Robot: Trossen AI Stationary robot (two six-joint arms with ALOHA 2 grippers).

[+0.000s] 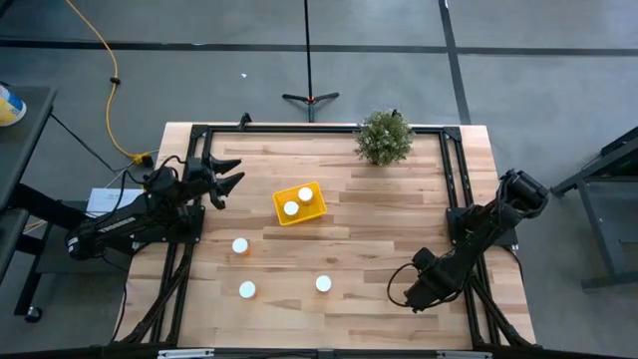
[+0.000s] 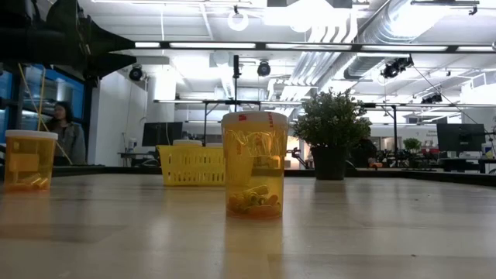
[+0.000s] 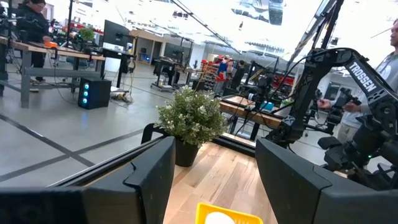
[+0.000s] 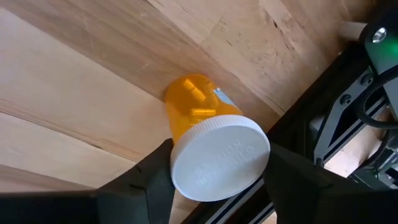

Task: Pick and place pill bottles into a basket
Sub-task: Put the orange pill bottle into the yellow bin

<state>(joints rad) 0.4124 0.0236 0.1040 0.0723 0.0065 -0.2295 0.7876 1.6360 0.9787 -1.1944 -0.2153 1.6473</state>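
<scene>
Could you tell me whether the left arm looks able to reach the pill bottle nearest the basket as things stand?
Probably yes: the left gripper hangs open beside the basket, and only bare table lies between it and that pill bottle.

We saw a light wooden table (image 1: 379, 229) with a black frame along its edges. A small yellow basket (image 1: 317, 210) sat on it near the middle, two white caps showing inside. Three pill bottles stood upright on the bare wood nearer the front: one (image 1: 240, 245) just below the basket to the left, one (image 1: 247, 289) further forward, one (image 1: 323, 283) toward the centre. A green potted plant (image 1: 385, 137) stood at the far edge.
</scene>
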